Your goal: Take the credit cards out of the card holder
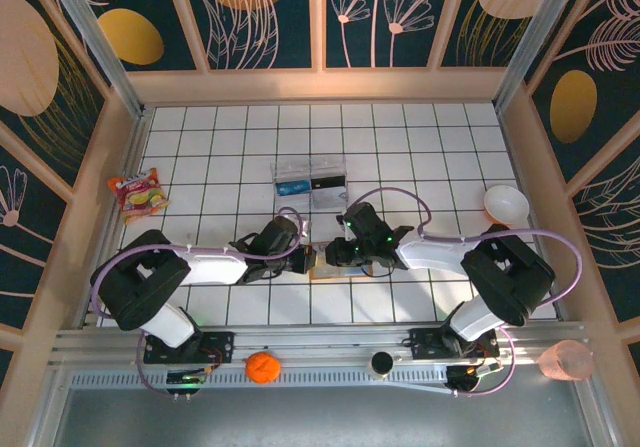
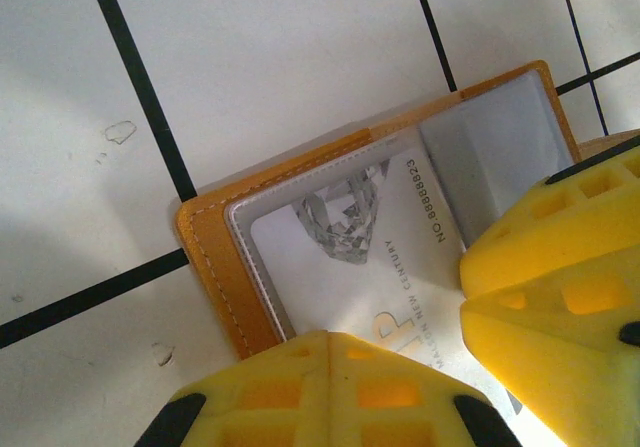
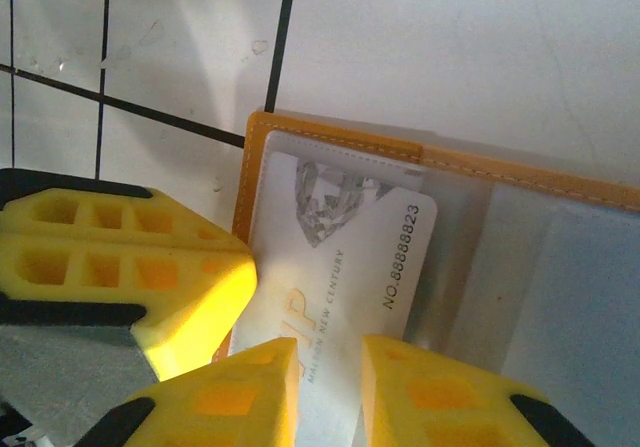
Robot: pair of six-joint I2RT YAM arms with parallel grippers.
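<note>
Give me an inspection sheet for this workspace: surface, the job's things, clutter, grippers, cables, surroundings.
Surface: white tiled table, black grid lines, a few small marks.
Job's things: card holder lies open between the two arms; one white card sits in it, not yet out.
Clutter: clear box, snack packet and white bowl on the table; orange fruit and pink cup at the near edge.
Grippers: left gripper shut, tips at the holder's edge; right gripper jaws slightly apart over the card, a grip cannot be told.
Cables: purple cables loop along both arms.
Surroundings: wood-framed walls with dark floral panels.
</note>
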